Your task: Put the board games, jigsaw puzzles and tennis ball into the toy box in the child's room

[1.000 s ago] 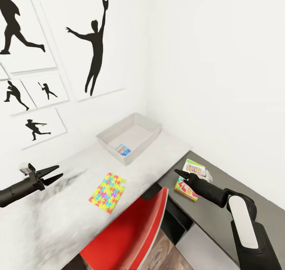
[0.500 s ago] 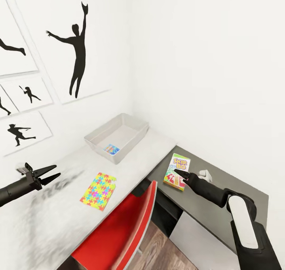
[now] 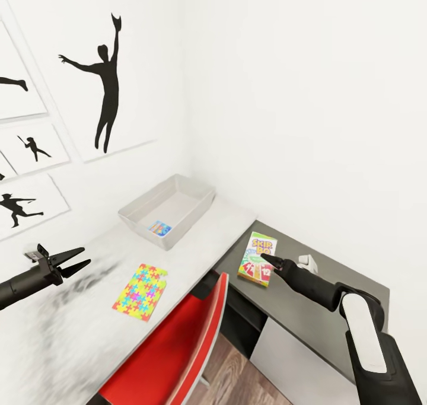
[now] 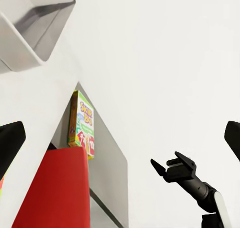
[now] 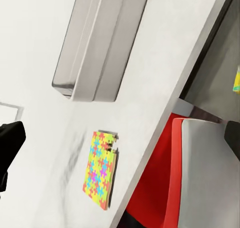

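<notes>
while the left gripper (image 3: 76, 260) is hovering with jaws apart at 9 o'clock, the right gripper (image 3: 268, 261) is overlapping the skip-bo box (image 3: 257, 257) on the dark side unit (image 3: 332, 277), its jaws too foreshortened to tell; the toy box (image 3: 137, 207) at 11 is holding a small blue box (image 3: 159, 227), and the jigsaw puzzle (image 3: 140, 283) is lying on the table (image 3: 196, 245).

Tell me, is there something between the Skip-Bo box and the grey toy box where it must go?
Nothing visible blocks it. The Skip-Bo box lies on the lower dark side unit, and bare pale table separates it from the toy box. The right gripper hovers well short of the box.

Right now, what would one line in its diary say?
Skip-Bo box on side unit | right gripper away from it, open | left gripper open | toy box holds small game
</notes>
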You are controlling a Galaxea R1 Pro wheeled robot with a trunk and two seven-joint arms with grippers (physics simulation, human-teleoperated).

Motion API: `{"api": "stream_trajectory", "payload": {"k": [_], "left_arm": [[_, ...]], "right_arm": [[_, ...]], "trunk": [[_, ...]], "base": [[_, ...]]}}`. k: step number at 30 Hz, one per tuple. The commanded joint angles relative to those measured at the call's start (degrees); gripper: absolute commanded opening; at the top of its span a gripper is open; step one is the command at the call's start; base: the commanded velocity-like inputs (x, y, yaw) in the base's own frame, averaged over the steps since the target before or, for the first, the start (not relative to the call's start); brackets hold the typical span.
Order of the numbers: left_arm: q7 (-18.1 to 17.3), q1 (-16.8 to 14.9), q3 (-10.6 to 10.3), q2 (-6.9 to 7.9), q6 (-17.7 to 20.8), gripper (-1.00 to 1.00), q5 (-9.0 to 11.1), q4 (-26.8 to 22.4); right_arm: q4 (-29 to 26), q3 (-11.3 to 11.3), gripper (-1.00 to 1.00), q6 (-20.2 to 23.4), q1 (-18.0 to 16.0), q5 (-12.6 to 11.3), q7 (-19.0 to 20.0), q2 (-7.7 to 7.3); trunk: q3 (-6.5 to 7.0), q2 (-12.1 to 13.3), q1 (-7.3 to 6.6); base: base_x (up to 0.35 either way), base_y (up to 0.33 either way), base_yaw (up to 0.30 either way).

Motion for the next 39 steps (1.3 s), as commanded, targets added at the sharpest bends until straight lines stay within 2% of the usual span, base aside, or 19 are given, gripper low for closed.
{"api": "stream_trajectory", "payload": {"k": [1, 8, 11, 17, 22, 30, 39], "left_arm": [[-0.13, -0.04, 0.01, 0.01, 0.57, 1.0, 0.08, 0.01], [-0.13, -0.04, 0.01, 0.18, 0.57, 1.0, 0.08, 0.01], [-0.13, -0.04, -0.08, 0.84, 0.57, 1.0, 0.08, 0.01], [-0.13, 0.01, -0.12, 1.24, 0.57, 1.0, 0.04, 0.01], [-0.13, 0.06, -0.02, 1.3, 0.51, 1.0, 0.06, 0.01], [-0.13, 0.06, 0.01, 1.33, 0.48, 1.0, 0.08, 0.01], [-0.13, 0.05, 0.01, 1.33, 0.48, 1.0, 0.08, 0.01]], "right_arm": [[-0.01, -0.16, 1.0, 0.34, -0.07, 0.57, 0.59, 0.07], [-0.01, -0.12, 1.0, 0.32, -0.07, 0.57, 1.07, 0.07], [-0.01, -0.01, 1.0, 0.28, -0.07, 0.57, 1.46, 0.07], [-0.01, 0.22, 1.0, 0.26, -0.07, 0.57, 1.68, 0.07], [-0.01, 0.27, 1.0, -1.38, -0.07, 0.57, 1.72, 0.03], [0.09, 2.84, 1.0, -3.81, -0.07, 0.57, 1.73, -0.02], [0.16, 3.63, 1.0, -4.25, -0.07, 0.57, 1.73, 0.03]], "trunk": [[-0.02, -0.11, 0.04], [0.61, -0.11, 0.04], [0.87, -0.11, 0.04], [1.41, -0.11, 0.04], [1.86, -0.11, 0.04], [2.59, -0.11, 0.04], [3.4, -0.11, 0.04]], "base": [[0.0, 0.0, -0.079], [0.0, 0.0, -0.044], [0.0, 0.0, -0.008], [0.0, 0.0, -0.002], [0.0, 0.0, 0.0], [0.0, 0.0, 0.0], [0.0, 0.0, 0.0]]}}
